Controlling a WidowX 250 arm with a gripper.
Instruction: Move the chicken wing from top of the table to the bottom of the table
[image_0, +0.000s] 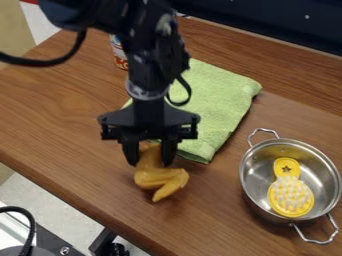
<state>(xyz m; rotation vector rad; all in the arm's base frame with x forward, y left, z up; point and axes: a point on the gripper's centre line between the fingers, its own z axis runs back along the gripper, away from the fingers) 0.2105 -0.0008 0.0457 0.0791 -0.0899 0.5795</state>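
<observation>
The gripper (150, 164) hangs over the near half of the table (67, 115), a little left of centre, drawn in to a narrow gap with the chicken wing (160, 177) held between its fingers by the upper end. The wing's bent lower part juts out below the fingertips, toward the near side; whether it touches the wood is hard to tell from this slant.

The likely step is carrying the wing to its resting place, or setting it down and letting go. The hold is on one end only, so the heavier bend could swing or twist the piece out if the arm (147, 65) travels quickly. Opening too high could let it drop and roll; pressing too low could make the bend catch on the wood and lever the wing loose. Going too far nearward risks the table's slanting edge.

The green cloth (220, 97) lies just beyond the gripper, and a low sweep to the far side might snag it. To the right, a steel pot (259, 155) holds a yellow toy (291, 195); its near handle could be knocked by a rightward drift.
</observation>
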